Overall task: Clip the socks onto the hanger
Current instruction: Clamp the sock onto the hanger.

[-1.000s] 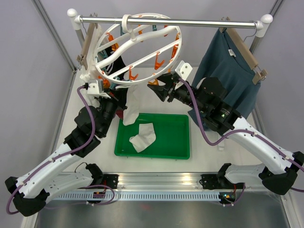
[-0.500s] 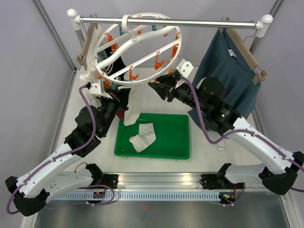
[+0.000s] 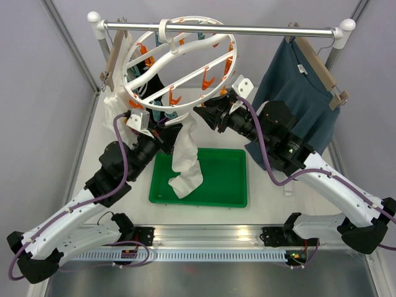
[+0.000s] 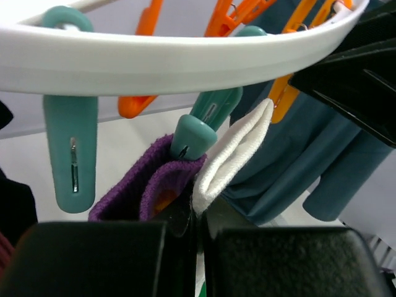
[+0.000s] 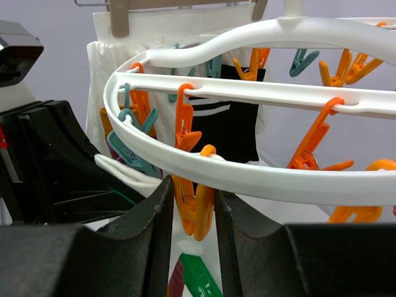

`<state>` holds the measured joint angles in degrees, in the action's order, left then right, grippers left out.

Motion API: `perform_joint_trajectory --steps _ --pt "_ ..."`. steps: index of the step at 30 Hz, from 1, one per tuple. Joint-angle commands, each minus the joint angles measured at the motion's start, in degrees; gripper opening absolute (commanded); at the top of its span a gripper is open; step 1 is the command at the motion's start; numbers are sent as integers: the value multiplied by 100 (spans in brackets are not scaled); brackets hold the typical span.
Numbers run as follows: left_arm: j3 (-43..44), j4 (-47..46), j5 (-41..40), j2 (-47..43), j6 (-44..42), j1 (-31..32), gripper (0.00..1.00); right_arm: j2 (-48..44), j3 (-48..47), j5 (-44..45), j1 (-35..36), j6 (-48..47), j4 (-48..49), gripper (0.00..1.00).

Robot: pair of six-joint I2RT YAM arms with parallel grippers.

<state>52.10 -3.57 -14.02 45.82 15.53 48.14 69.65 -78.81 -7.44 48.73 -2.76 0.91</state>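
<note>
The green tray [image 3: 226, 179] sits in the middle of the tabletop [image 3: 216, 139], nearer its near edge than its far one. In it lies only a white sock [image 3: 185, 151]. Another white sock hangs over the tray's far left part from the left claw [image 3: 175, 127].

That claw is pressed together on the sock's folded cuff, holding it just under the rim of the hanger [image 5: 278, 182]. A teal clip [image 4: 204, 127] points down at the cuff. Just beside it is the cuff of a purple sock [image 4: 130, 192]; whether the clip bites either one cannot be told. The right claw [image 3: 203, 114] is up at the ring's near side, its fingers closed against both sides of an orange clip [image 5: 185, 198] hanging from the rim. A black sock with white stripes [image 5: 226, 124] hangs farther back inside the ring.

The tabletop is white. Above its far edge runs a metal rail [image 3: 260, 28] on white posts, and the hanger hooks over it left of centre. A teal shirt [image 3: 297, 93] on a wooden hanger [image 3: 318, 65] hangs at the rail's right end. A white sheer garment [image 3: 113, 99] hangs at its left end. Pale grey walls close in the sides and back.
</note>
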Motion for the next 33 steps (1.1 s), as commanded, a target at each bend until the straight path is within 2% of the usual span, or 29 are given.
perform_joint_trajectory --steps 1,6,10,13,22,28,33 --pt "29 -267 566 84 -129 2 2 -153 -118 -12 -13 118 217 0" --pt "99 -267 717 260 -68 2 2 -162 -109 -3 -13 136 191 0" --pt "108 -249 313 331 3 2 2 -162 -74 6 -13 136 182 4" --pt "160 -275 163 401 -6 2 2 -179 -30 67 -4 110 182 11" --pt "477 -214 -224 717 -129 2 2 -294 128 173 -13 -22 173 39" --pt "521 -249 -163 779 -138 2 2 -355 181 243 -4 -119 147 50" --pt "521 -267 -118 805 -129 2 2 -390 243 427 -4 -216 103 55"
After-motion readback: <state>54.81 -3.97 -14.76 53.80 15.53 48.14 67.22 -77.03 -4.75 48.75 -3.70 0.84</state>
